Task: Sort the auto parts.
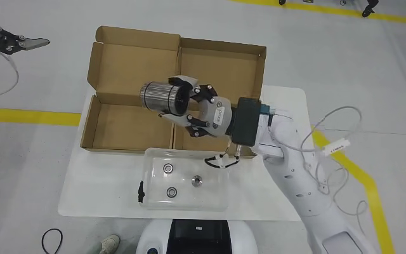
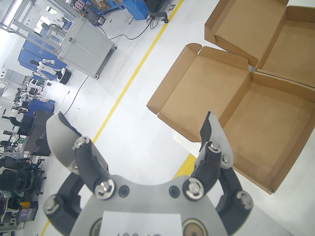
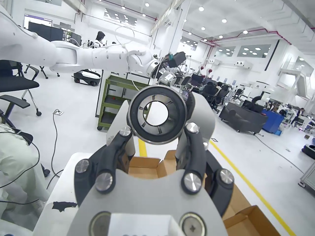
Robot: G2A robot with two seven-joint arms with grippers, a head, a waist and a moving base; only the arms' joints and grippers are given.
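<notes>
While our right gripper (image 1: 178, 100) clamps the large steel bearing (image 1: 155, 98) sideways above the cardboard box (image 1: 124, 130) near the left edge of the table (image 1: 95, 184), we should lower it slowly into the box and release only once it rests, since it probably rolls.

The right gripper (image 1: 179, 99) and its metal cylinder (image 1: 158, 97) hang over the cardboard boxes' (image 1: 222, 63) middle; outer compartments (image 1: 124, 127) lie open.
</notes>
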